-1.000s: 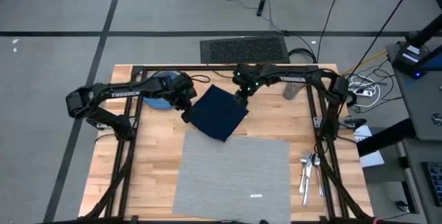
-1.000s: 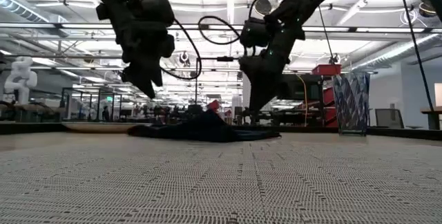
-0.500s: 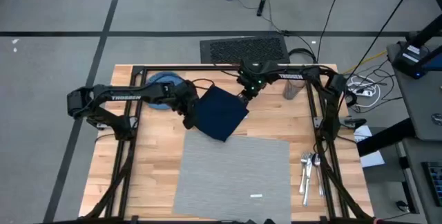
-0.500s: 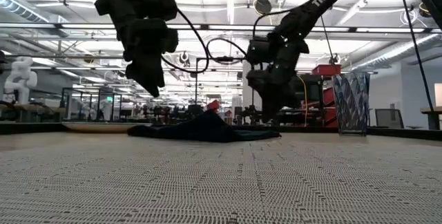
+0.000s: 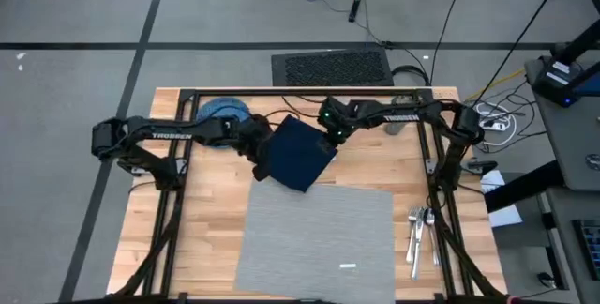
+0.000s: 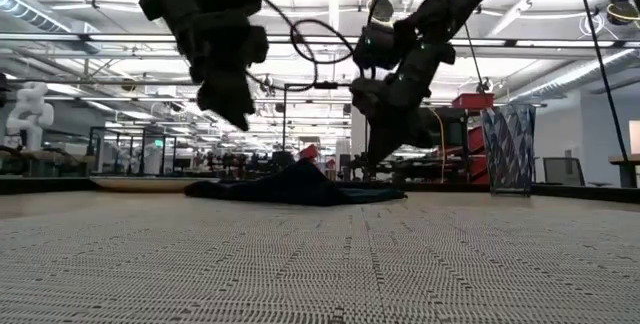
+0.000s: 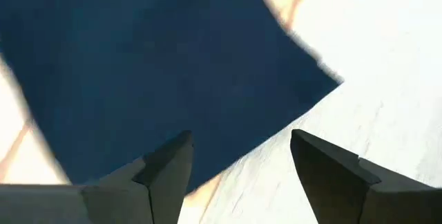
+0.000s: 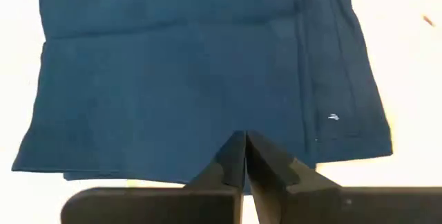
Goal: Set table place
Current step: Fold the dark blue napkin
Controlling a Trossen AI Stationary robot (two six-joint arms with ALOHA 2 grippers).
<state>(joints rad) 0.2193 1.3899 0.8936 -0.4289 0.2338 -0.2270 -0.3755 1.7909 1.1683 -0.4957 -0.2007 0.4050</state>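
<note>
Napkin step judged in hand; left gripper spread, right gripper clenched empty (both above napkin); next: grasp edge, shift onto placemat.

The placemat lies on the table at 6 o'clock. The napkin overlaps its 11 o'clock corner. A dish sits at 10 o'clock, cutlery at 3 o'clock beside the placemat.
</note>
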